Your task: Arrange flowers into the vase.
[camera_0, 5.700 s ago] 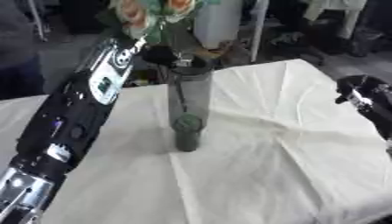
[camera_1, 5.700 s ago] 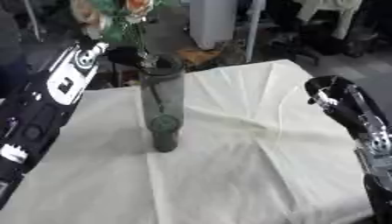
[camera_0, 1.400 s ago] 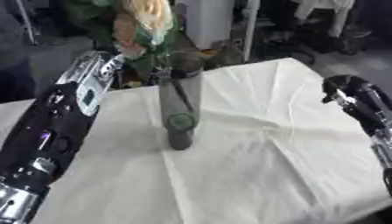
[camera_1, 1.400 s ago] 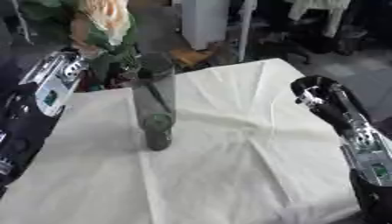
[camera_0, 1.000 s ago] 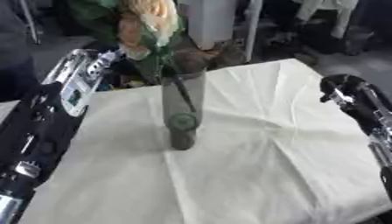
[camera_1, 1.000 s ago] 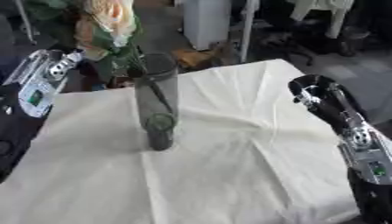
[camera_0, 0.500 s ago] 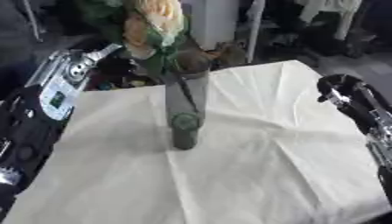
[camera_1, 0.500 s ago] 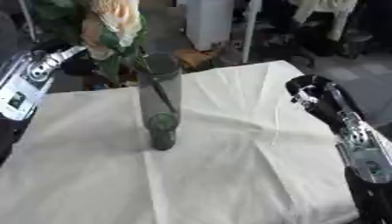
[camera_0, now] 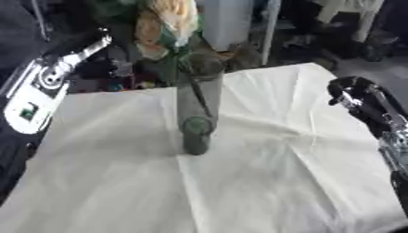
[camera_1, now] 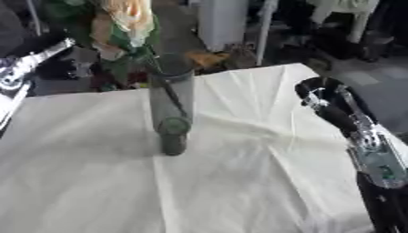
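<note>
Flowers (camera_0: 163,25) now standing in vase (camera_0: 197,109); left hand (camera_0: 99,43) withdrawn leftward, fingers straight; right hand (camera_1: 315,93) moved slightly left, fingers indistinct.

A table covered with a creased cream-white cloth (camera_0: 263,173) carries a tall, dark, clear glass cylinder vase (camera_0: 197,109), which stands upright directly on the cloth. The vase sits well to the left of the robot's right hand (camera_1: 318,93), which shows above the cloth's right edge.
</note>
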Robot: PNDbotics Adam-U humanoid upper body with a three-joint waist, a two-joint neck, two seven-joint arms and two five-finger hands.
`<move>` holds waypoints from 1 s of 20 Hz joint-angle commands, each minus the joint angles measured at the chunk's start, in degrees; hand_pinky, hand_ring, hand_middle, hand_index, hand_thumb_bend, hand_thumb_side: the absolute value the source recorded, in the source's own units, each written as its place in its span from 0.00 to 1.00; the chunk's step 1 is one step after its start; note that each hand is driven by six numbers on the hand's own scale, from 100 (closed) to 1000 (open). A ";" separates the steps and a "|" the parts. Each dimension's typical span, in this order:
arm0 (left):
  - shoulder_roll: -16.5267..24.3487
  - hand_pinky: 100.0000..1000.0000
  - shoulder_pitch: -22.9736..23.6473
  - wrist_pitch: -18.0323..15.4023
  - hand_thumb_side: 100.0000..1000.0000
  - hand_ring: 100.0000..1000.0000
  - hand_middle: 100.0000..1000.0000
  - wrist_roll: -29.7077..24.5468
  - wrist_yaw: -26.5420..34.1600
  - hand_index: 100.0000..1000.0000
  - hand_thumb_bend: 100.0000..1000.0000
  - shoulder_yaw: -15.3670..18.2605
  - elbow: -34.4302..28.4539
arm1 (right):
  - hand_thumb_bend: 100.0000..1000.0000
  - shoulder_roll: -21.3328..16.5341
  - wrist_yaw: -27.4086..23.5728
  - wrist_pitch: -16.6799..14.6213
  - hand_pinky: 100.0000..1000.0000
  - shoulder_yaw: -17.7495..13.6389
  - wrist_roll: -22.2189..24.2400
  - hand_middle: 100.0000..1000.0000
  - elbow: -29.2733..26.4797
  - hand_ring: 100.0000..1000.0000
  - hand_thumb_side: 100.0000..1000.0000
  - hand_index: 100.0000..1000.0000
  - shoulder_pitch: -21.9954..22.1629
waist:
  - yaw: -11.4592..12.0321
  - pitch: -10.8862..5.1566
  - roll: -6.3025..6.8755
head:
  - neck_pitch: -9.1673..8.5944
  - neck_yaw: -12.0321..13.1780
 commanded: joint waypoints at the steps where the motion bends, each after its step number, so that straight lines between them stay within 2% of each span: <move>1: 3.08 0.86 0.60 0.87 0.95 0.76 0.83 1.58 3.20 0.90 1.00 0.50 -3.92 | 0.49 -1.79 0.13 -0.21 0.59 -0.54 -0.07 0.48 -0.46 0.45 0.51 0.67 -0.99 | 0.28 -0.52 -0.19 | 0.05 -0.30; 7: 5.55 0.85 6.00 2.13 0.90 0.73 0.81 7.24 10.37 0.87 1.00 2.15 -9.87 | 0.49 -1.84 0.07 -0.24 0.59 -0.67 -0.22 0.48 -0.59 0.45 0.51 0.67 -0.91 | 1.07 -0.48 -0.15 | -0.08 -0.61; 14: 6.90 0.84 12.19 2.30 0.92 0.69 0.79 15.52 19.14 0.84 1.00 4.07 -16.05 | 0.49 -1.89 -0.02 -0.21 0.59 -0.84 -0.49 0.48 -0.80 0.45 0.51 0.67 -0.90 | 1.52 -0.38 -0.10 | -0.22 -0.89; 20: 6.57 0.83 16.61 2.01 0.92 0.67 0.78 19.46 26.86 0.83 1.00 5.11 -20.09 | 0.49 -1.77 -0.17 -0.23 0.59 -0.92 -0.65 0.48 -1.25 0.45 0.51 0.67 -0.87 | 2.06 -0.29 0.07 | 0.01 -0.93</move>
